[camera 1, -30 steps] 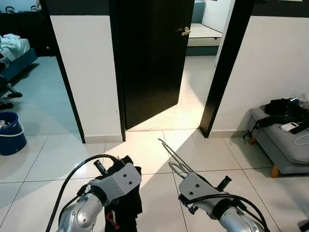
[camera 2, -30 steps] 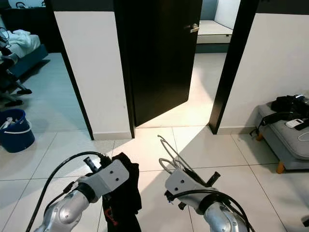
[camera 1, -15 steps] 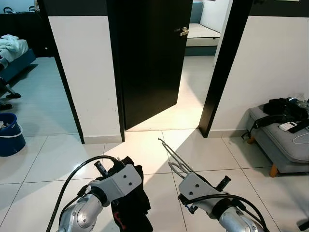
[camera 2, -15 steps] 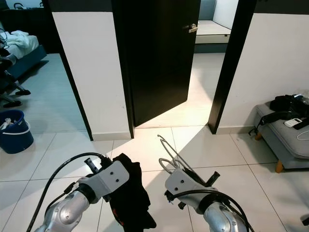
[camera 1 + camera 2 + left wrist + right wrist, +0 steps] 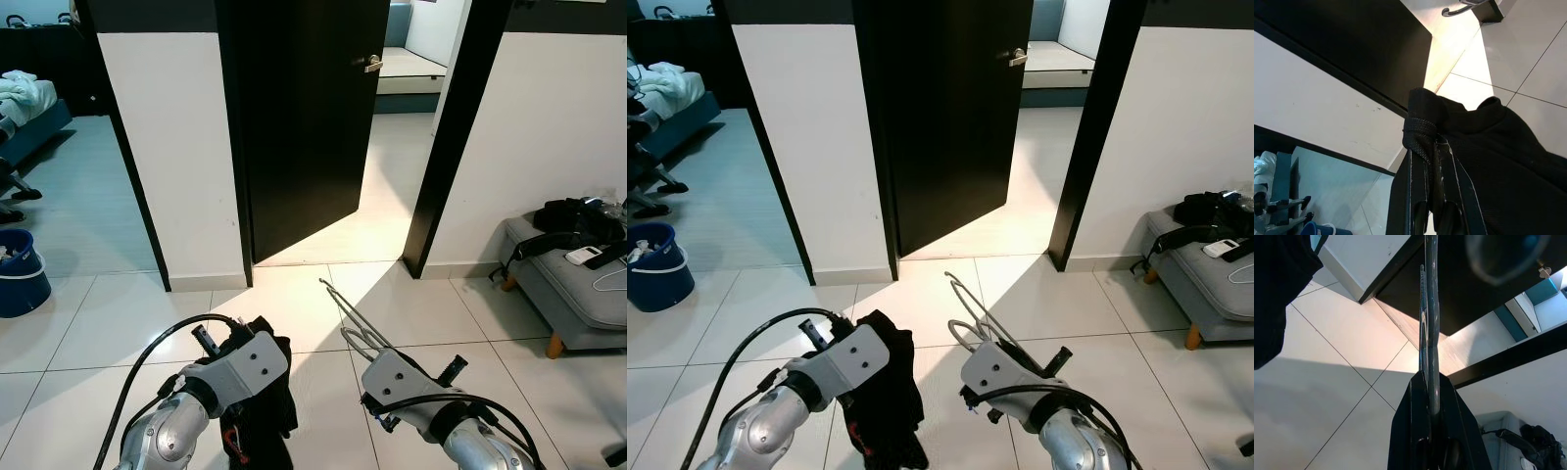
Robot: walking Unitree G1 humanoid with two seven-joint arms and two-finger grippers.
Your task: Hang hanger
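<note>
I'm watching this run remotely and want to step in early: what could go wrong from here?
The right gripper pinches the wire hanger only at one end, so its long free end could swing, twist loose, or catch the dark door or the door frame ahead. The left gripper holds the black garment by a small bunched fold; the rest hangs toward the floor and could slip out or drag underfoot.

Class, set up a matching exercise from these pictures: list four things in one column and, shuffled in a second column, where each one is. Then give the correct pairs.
Things:
1. thin metal wire hanger
2. black cloth garment
3. blue plastic bucket
4. grey padded bench

Places:
A. on the floor, far left
B. clamped in the left gripper
C. against the wall, far right
D. clamped in the right gripper

Pairs: 1-D, 2-B, 3-A, 4-C
</note>
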